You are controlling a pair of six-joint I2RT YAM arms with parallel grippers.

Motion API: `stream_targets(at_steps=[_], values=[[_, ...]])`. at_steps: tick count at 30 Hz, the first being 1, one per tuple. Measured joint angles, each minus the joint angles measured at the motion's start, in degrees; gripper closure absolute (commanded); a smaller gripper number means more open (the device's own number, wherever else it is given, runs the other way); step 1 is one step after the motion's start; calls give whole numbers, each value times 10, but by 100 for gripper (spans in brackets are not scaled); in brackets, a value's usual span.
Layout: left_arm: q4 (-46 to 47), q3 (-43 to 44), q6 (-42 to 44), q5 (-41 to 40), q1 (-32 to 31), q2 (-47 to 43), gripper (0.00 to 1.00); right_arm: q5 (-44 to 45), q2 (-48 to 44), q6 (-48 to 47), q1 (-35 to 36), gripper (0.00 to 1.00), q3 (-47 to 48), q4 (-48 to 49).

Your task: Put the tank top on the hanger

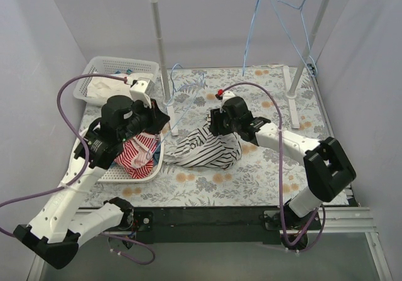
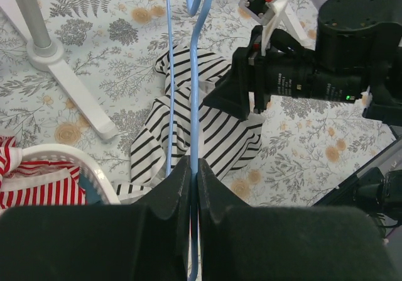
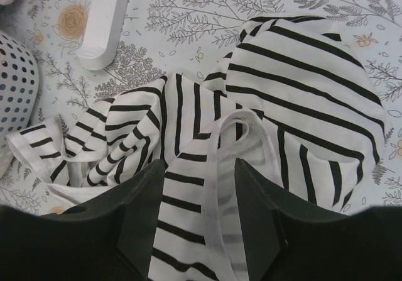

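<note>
The tank top (image 1: 207,149), white with thin dark stripes, lies crumpled on the flowered table between the arms. My left gripper (image 1: 157,119) is shut on the wire of a pale-blue hanger (image 1: 183,100), which reaches away from it over the cloth. In the left wrist view the hanger (image 2: 194,92) runs straight out from between the pressed fingers of my left gripper (image 2: 194,168), above the tank top (image 2: 220,136). My right gripper (image 1: 213,127) is above the garment. Its jaws (image 3: 200,174) stand apart over a strap and fold of the tank top (image 3: 301,105).
A white basket (image 1: 157,161) with a red-and-white striped garment (image 1: 135,152) stands under the left arm. A second basket (image 1: 107,67) sits back left. A clothes rack post (image 1: 160,48) and its foot (image 2: 75,92) stand close by; more hangers (image 1: 295,7) hang on its rail.
</note>
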Motion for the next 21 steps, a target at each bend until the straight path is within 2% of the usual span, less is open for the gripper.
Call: stream_targets(at_steps=[6, 7, 9, 10, 13, 17, 21], values=[[-42, -21, -15, -10, 0, -63, 100, 12, 56, -3, 13, 51, 18, -1], [-45, -24, -16, -12, 0, -72, 100, 15, 60, -3, 16, 59, 19, -2], [-52, -30, -16, -12, 0, -85, 100, 23, 68, -5, 20, 69, 24, -2], [-56, -33, -16, -12, 0, -89, 100, 26, 72, -6, 22, 80, 27, -2], [-75, -44, -12, -3, 0, -95, 100, 40, 71, -9, 25, 97, 29, -5], [-98, -53, 8, 30, 0, -94, 100, 58, 10, -2, 25, 99, -12, -5], [-111, -52, 37, 70, 0, -95, 100, 69, -150, 17, 27, 99, -105, -6]])
